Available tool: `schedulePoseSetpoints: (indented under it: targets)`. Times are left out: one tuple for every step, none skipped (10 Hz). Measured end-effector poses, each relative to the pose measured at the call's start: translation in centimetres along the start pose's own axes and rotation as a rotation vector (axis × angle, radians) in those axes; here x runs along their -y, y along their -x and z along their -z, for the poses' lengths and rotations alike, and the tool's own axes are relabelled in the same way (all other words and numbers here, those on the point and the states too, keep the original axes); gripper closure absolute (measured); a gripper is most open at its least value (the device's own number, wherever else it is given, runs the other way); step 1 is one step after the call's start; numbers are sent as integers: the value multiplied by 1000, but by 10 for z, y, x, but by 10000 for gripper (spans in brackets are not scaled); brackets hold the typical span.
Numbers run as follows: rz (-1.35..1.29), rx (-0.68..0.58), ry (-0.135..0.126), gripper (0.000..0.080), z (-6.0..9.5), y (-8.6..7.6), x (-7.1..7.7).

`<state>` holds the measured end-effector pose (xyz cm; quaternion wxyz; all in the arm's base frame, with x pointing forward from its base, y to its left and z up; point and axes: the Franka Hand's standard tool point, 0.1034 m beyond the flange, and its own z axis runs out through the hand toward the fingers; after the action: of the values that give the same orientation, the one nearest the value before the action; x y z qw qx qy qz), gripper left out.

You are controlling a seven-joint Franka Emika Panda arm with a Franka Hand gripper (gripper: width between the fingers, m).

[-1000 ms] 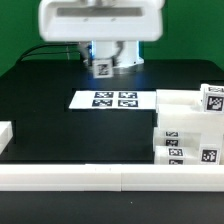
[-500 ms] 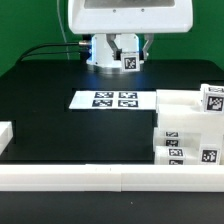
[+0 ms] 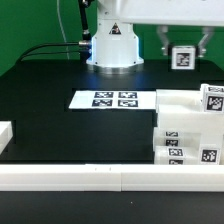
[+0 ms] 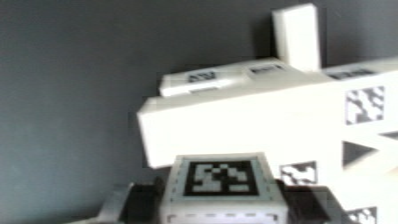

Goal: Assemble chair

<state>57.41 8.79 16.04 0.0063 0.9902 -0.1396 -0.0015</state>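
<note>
My gripper (image 3: 184,50) hangs high at the exterior view's right, shut on a small white tagged chair part (image 3: 183,58). In the wrist view the gripper (image 4: 222,203) holds that part (image 4: 222,180) between its dark fingers (image 4: 143,203), with the square tag facing the camera. Under it lies the cluster of white chair parts (image 4: 249,115), with one bar (image 4: 294,35) sticking up. In the exterior view these parts (image 3: 185,132) stand grouped at the right, several tags on their faces. The held part is above and behind them, not touching.
The marker board (image 3: 116,99) lies flat mid-table. A long plain white rail (image 3: 100,178) runs along the front edge, with a short white block (image 3: 5,135) at the exterior view's left. The robot base (image 3: 113,45) stands at the back.
The gripper has carried the tagged part from above the marker board, at the back centre, toward the exterior view's right, and now hangs over the parts cluster.
</note>
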Motion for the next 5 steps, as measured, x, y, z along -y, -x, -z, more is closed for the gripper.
schedulePoseSetpoints:
  targets:
    - [-42, 15, 10, 515, 4, -4, 16]
    - [-19, 7, 4, 515, 3, -5, 17]
    - [-22, 9, 5, 515, 2, -5, 15]
    - [-24, 8, 7, 515, 2, -4, 17]
    - [-24, 8, 13, 515, 1, 1, 24]
